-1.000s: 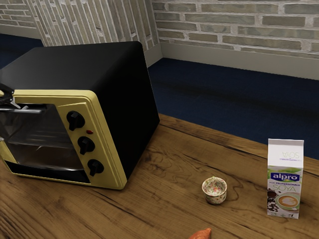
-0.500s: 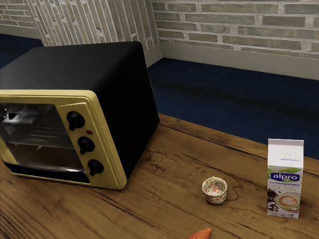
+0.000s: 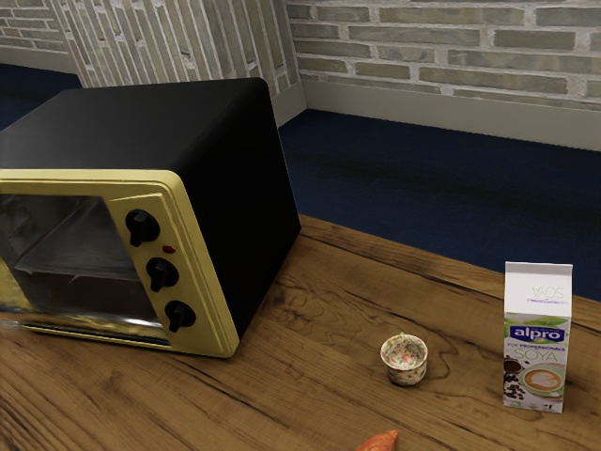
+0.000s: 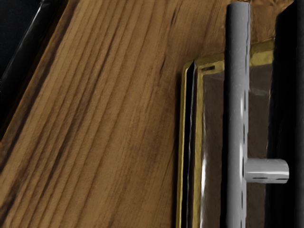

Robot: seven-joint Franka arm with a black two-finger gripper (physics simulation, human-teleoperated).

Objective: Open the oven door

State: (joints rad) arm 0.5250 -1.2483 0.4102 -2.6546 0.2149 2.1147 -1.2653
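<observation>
Pale brickwork [image 3: 394, 42] and a dark blue floor [image 3: 423, 150] lie behind the wooden counter [image 3: 291, 366]. On it, at the exterior view's left, sits the black oven [image 3: 103, 132] with its yellow front. Its oven door [image 4: 213, 114] looks swung well down from the opening, so I judge the task nearly done, though I can't confirm the end of its travel. Across the door runs the metal handle [image 4: 236, 104], its long axis parallel to the door's long gold edge. That bar lies ahead of my gripper, near it and between it and the glass; whether the gripper is apart, together or clamped on the bar, I cannot tell. Any further push should follow the hinge's arc, pressing across the bar rather than along it (sliding off its round surface would be the likely slip). Well apart from the oven stand the soya carton [image 3: 537, 338] and, smaller, a flowered cup [image 3: 405, 361]. Smallest is the red lamp [image 3: 169, 249] beside the knobs [image 3: 161, 273].
</observation>
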